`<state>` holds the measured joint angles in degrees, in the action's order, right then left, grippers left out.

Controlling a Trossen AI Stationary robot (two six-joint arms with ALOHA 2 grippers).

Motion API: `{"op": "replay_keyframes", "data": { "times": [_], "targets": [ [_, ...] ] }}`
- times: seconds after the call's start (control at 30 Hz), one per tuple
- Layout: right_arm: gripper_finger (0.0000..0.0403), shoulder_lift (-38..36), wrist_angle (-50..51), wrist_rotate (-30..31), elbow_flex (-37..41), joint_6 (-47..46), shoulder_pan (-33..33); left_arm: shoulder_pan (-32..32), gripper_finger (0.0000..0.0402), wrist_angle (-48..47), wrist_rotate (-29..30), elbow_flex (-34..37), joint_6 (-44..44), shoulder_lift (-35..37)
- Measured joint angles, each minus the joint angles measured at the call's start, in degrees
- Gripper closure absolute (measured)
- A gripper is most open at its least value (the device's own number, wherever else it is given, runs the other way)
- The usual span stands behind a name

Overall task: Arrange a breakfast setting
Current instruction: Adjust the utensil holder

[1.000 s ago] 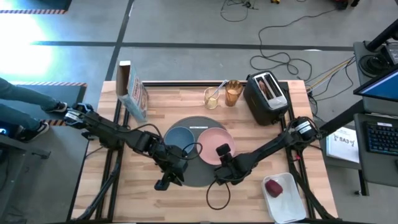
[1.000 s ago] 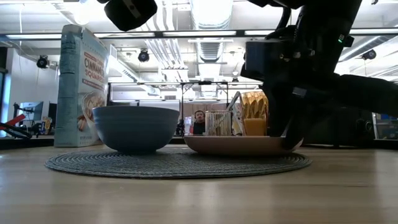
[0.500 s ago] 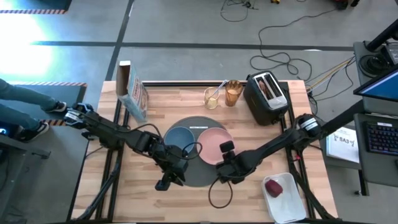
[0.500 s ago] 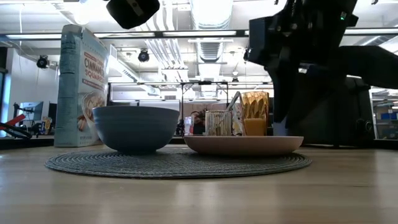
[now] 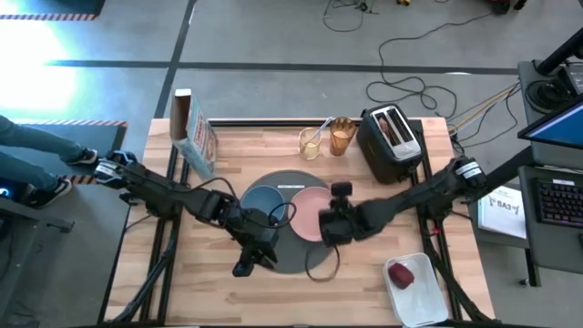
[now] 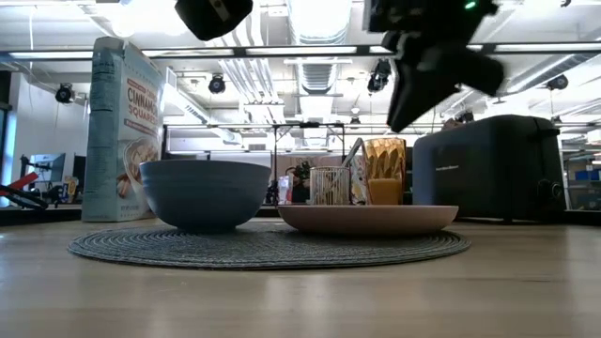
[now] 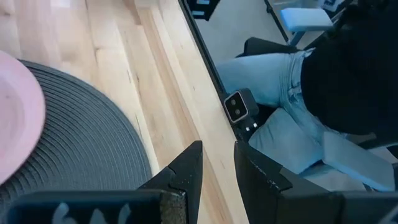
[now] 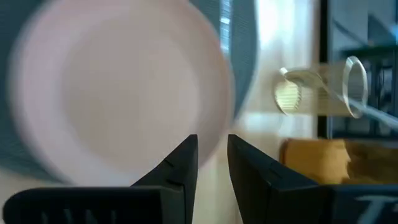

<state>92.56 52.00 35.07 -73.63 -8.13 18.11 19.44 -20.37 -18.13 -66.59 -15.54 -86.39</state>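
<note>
The round dark-grey mat [image 5: 290,251] lies mid-table. The blue bowl [image 5: 263,205] and the pink plate [image 5: 312,205] stand on it side by side. My right gripper [image 5: 322,228] hovers part open and empty above the plate's near part, high in the low view [image 6: 427,80]. My left gripper [image 5: 243,265] is part open and empty above the mat's near-left rim. The amber tumbler [image 5: 342,137] stands at the far edge beside a clear glass holding the metal spoon [image 5: 319,132]. The toast slice [image 5: 389,126] sticks up from the black toaster. The red apple [image 5: 401,273] lies in the white tray.
A cereal box [image 5: 193,137] stands at the far left. The black toaster [image 5: 393,146] is at the far right, the white tray [image 5: 421,293] at the near right corner. Bare wood lies left and right of the mat. A person's legs [image 7: 280,81] show beyond the table's edge.
My right gripper has risen from table height at the plate's near-right rim and gone toward the table's far edge, and now hangs above the plate. The plate and bowl have stayed where they were.
</note>
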Motion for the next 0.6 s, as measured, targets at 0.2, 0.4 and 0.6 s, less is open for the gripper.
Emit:
{"op": "replay_keyframes", "data": {
  "times": [0.2, 0.4, 0.6],
  "targets": [
    [0.0294, -1.49, -0.48, -0.84, 0.0, 1.44, -8.69, -1.7, 0.0326, -0.09, 0.06, 0.0, 1.37, 0.04],
    [0.0265, -1.56, -5.06, -3.32, 0.02, 9.98, -16.8, -5.99, 0.0326, -0.64, -0.64, 0.0, 4.98, 1.17],
    [0.0261, -1.56, -12.55, -8.48, 0.0, 27.07, -23.1, -11.85, 0.0326, -1.52, -0.88, 0.0, 9.17, 2.65]
  ]
}}
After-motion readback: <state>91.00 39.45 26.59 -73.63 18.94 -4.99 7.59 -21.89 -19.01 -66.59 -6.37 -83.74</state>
